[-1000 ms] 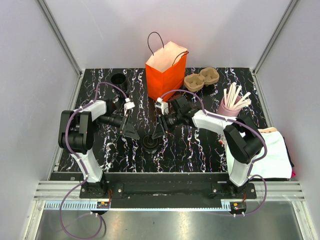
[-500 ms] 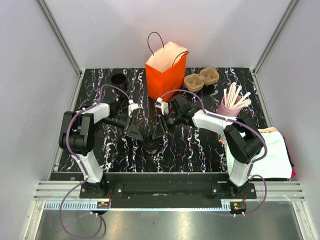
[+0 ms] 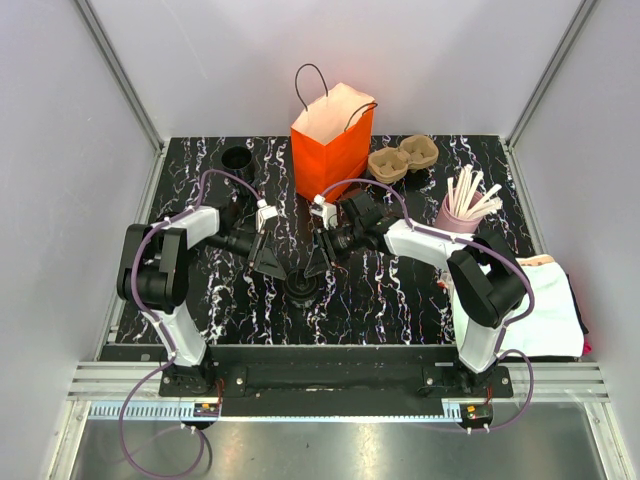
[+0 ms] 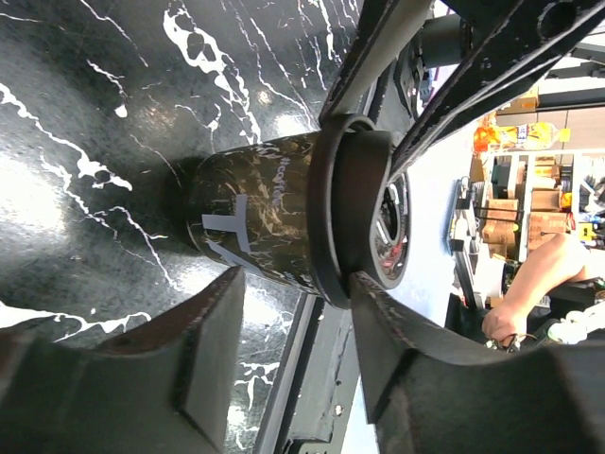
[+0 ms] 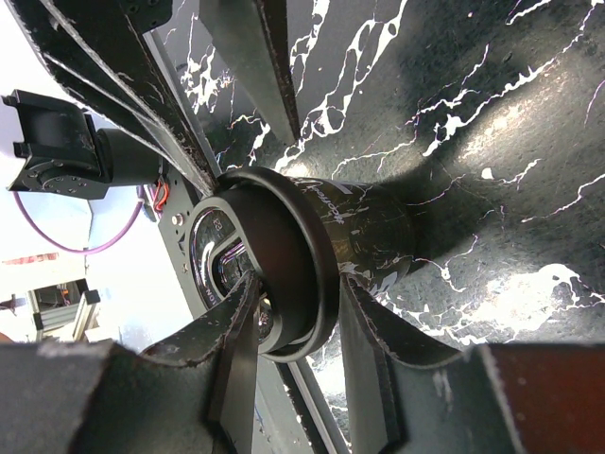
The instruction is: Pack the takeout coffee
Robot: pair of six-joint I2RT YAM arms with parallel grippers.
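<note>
Cup stands upright on the bench, lid on, near the middle and toward the near edge. We place it well in front of the orange bag, outside it and not touching it.

Both arms reach inward and meet at the cup: left claw from the left, right claw from the right.

Right claw: in its wrist view we see its two fingers pressed against the lid's rim, one on each side, with no gap. We log it as gripping the cup at the lid.

Left claw: jaws part-way apart, set about the same lid end. One finger touches the rim. The other lies just beside the cup wall, and contact there is unclear. We cannot tell whether this claw grips.

Each wrist view also shows the other arm's fingers on the far side of the lid.

Rest of bench:
- The bag is upright at the back, mouth open, handles up.
- Pulp tray sits just right of the bag.
- Pink cup of white sticks is farther right.
- A small black round thing is at the far left corner.
- White cloth lies on the bench's near right corner.
</note>
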